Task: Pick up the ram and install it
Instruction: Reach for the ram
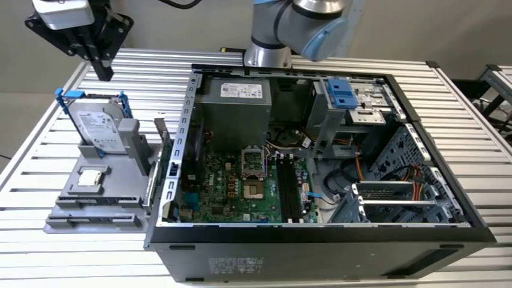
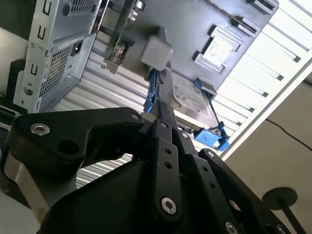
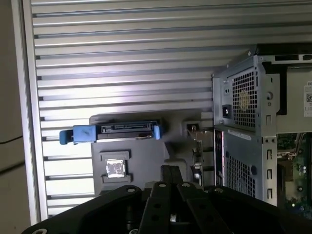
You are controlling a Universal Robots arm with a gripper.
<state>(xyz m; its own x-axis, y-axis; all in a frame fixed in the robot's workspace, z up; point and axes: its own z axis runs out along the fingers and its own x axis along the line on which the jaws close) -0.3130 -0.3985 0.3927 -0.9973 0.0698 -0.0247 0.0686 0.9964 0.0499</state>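
The black gripper (image 1: pixel 104 73) hangs high over the slatted silver metal table (image 1: pixel 24 240), near its far corner on the exterior view's left. Its jaws look pressed together, with nothing between them. The ram (image 1: pixel 159 129), a long, thin, dark green stick, stands on its edge in the grey plastic holder (image 1: pixel 96 204), in the slots at the holder's front end. From the jaws it lies lower down and toward the front of the exterior view. Its long side runs left to right in that view.
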